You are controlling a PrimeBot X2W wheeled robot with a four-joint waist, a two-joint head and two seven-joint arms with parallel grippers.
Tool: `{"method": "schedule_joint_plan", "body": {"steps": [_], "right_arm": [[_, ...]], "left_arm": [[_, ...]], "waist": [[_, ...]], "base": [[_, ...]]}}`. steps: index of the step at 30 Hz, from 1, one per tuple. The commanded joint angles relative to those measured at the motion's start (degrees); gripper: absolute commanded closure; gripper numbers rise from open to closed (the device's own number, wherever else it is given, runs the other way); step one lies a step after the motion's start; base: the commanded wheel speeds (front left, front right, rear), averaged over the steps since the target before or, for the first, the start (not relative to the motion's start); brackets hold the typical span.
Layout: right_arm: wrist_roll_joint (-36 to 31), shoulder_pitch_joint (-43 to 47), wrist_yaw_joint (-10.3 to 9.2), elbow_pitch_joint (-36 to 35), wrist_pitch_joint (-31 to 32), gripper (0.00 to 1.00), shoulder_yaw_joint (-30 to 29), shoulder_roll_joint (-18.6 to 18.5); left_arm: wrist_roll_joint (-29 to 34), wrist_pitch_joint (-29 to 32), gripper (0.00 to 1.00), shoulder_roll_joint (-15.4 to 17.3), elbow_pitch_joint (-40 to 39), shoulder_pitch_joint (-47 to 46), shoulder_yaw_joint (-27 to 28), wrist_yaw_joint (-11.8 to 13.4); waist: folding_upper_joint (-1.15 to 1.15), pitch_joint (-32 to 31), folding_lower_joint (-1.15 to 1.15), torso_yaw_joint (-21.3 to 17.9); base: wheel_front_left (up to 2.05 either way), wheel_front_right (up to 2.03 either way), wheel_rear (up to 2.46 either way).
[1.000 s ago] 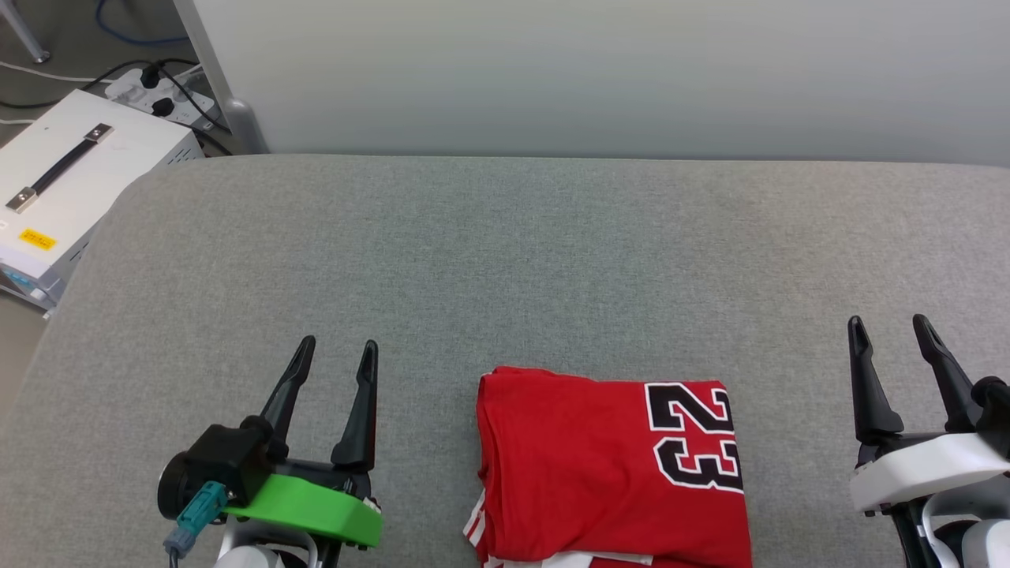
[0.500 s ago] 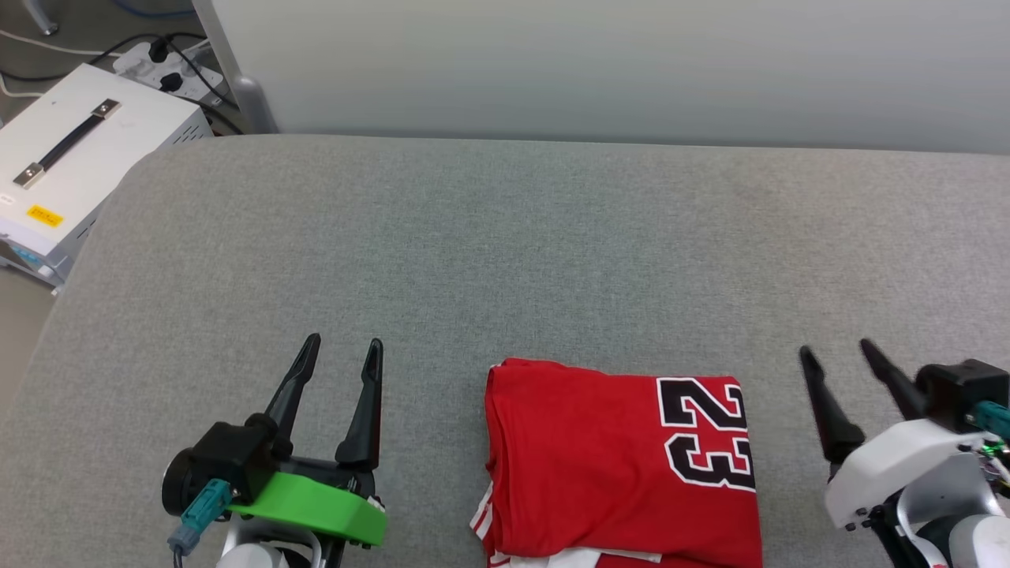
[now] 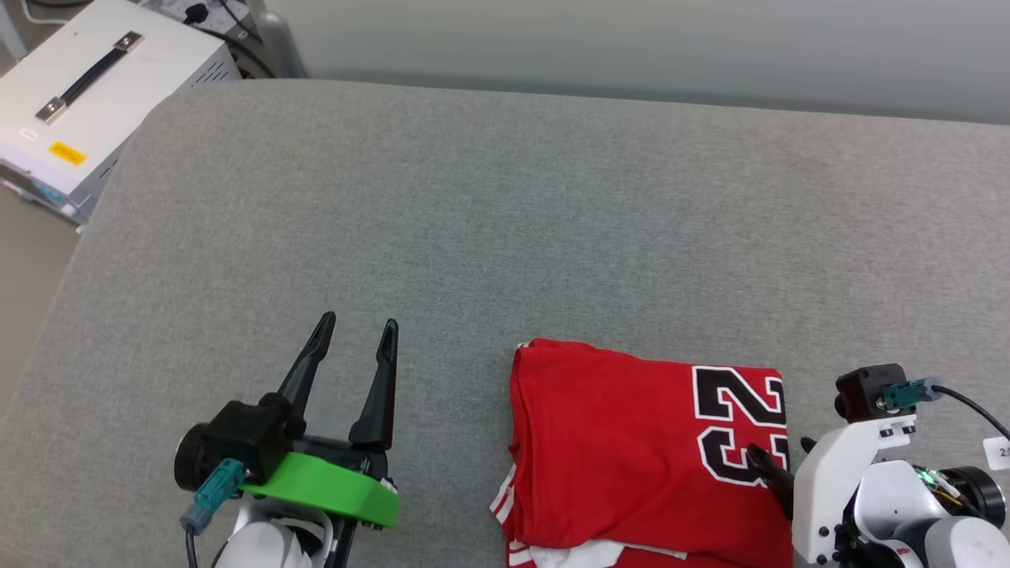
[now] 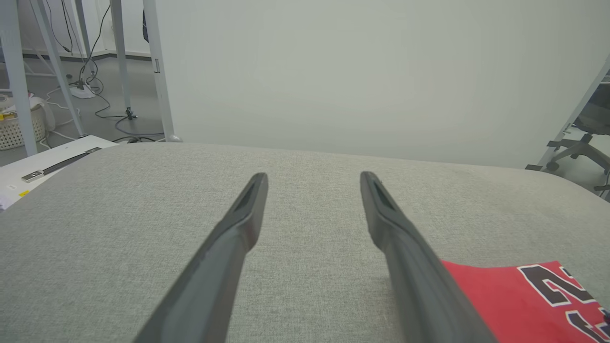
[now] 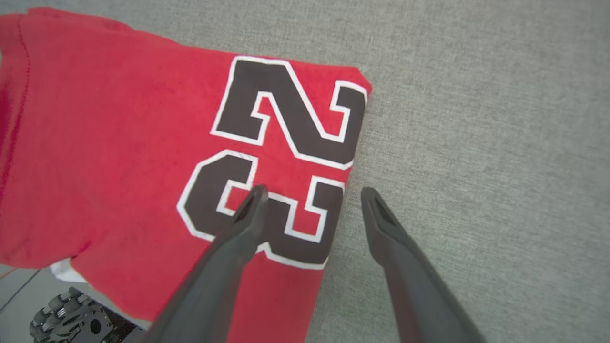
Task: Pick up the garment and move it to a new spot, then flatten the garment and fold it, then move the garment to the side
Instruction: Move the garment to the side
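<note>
The garment lies folded into a red rectangle near the front edge of the grey cushion, black "23" on its right part and white cloth peeking out at its near edge. My right gripper points down at the garment's right edge and is open. In the right wrist view, the right gripper straddles that edge, one finger over the "3" on the garment and the other over bare cushion. My left gripper is open over the cushion, left of the garment. The left gripper has the garment at its lower right.
A white box with a black handle stands on the floor past the cushion's far left corner, cables behind it. A pale panel rises behind the cushion. An office chair stands at the right. The robot base's wheels show below the cushion's front edge.
The head camera has tipped down and shifted. My right gripper has swung from pointing level beside the garment to pointing down over its right edge. The left gripper has held its place.
</note>
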Motion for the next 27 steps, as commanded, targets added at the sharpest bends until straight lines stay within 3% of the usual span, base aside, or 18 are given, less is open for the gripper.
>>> {"method": "schedule_joint_plan", "body": {"steps": [1,12,13,14,15,16,22,27], "right_arm": [[-0.98,0.53,-0.04,0.45,0.99,0.00,-0.47,0.72],[-4.07,0.14,-0.04,5.77,5.06,0.00,-0.88,3.08],[-4.07,0.07,-0.04,6.38,5.14,0.07,-0.77,3.16],[-4.10,-0.04,-0.04,7.06,5.09,0.52,-0.55,3.21],[-4.14,-0.17,-0.04,7.51,4.89,0.81,-0.40,3.22],[-4.18,-0.36,-0.04,7.99,4.51,1.00,-0.17,3.19],[-5.14,-2.08,-0.04,9.37,0.54,1.00,0.92,1.74],[-6.35,-4.16,-0.04,8.49,-2.48,1.00,3.71,-1.75]], "left_arm": [[0.01,-0.33,0.00,-0.15,-0.01,-1.25,0.05,-0.17],[0.00,-0.33,0.00,-0.49,0.00,-3.15,-0.57,-0.17],[0.00,-0.33,0.00,-0.51,0.03,-3.28,-0.63,-0.17],[0.00,-0.33,0.00,-0.53,0.09,-3.42,-0.70,-0.17],[0.00,-0.33,0.00,-0.53,0.14,-3.53,-0.75,-0.17],[0.00,-0.33,0.00,-0.53,0.20,-3.64,-0.79,-0.17],[0.21,-0.33,0.00,-0.30,0.75,-3.43,-0.81,-0.17],[0.12,-0.33,0.00,-0.04,0.88,-2.95,-1.13,-0.17]], "waist": [[0.59,1.40,0.00,1.37],[0.59,4.56,0.00,3.17],[0.59,4.73,0.00,3.22],[0.59,4.90,0.00,3.27],[0.59,5.01,0.00,3.29],[0.59,5.08,0.00,3.28],[0.59,3.89,0.00,2.15],[0.59,1.94,0.00,-0.21]], "base": [[0.00,0.00,0.00],[0.00,0.00,0.00],[0.00,0.00,0.00],[0.00,0.00,0.00],[0.00,0.00,0.00],[0.00,0.00,0.00],[0.00,0.00,0.00],[0.00,0.00,0.00]]}}
